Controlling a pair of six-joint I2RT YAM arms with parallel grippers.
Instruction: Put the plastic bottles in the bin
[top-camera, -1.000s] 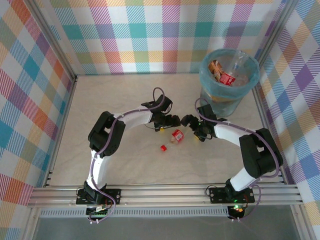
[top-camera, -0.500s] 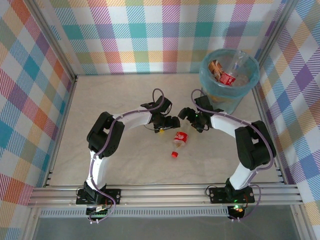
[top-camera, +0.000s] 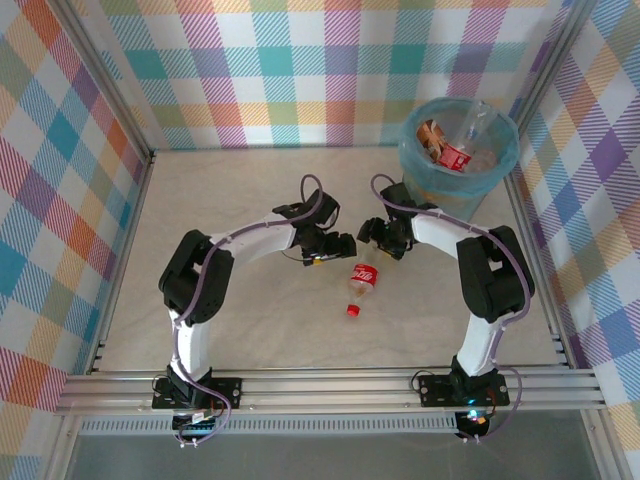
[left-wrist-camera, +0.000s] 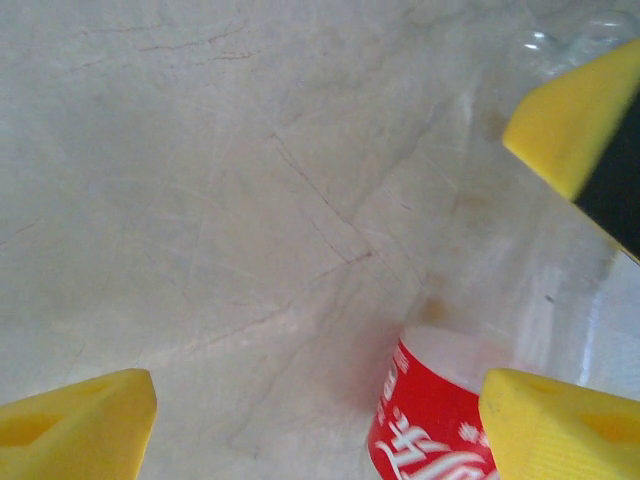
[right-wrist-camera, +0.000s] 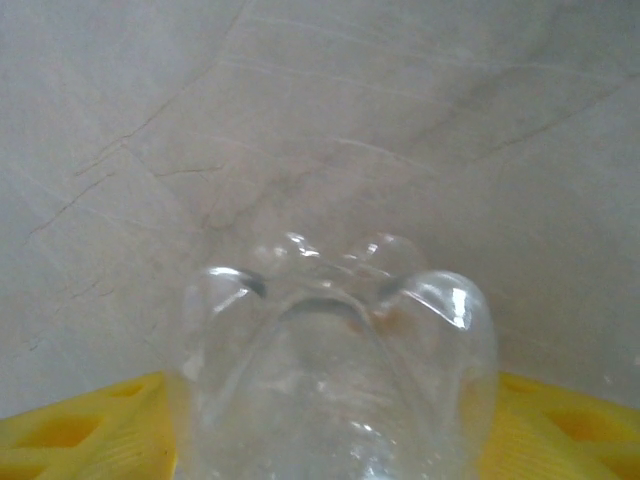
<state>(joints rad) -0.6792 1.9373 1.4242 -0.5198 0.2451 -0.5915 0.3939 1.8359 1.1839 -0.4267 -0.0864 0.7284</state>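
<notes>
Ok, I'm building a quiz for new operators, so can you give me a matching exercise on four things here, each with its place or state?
Things:
1. red-labelled bottle
2. bin
3. left pincer
4. right pincer

Places or states:
A. fingers on either side of the bottle's clear base
B. lying on the table, red cap toward the near edge
C. far right, other bottles inside
D. open, beside the red label

Pairs: 1-B, 2-C, 3-D, 4-A

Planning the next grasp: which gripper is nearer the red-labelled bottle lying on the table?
Right. The right gripper has the clear base of the bottle between its fingers. The left gripper hangs open beside it, the red label by one finger.
</notes>
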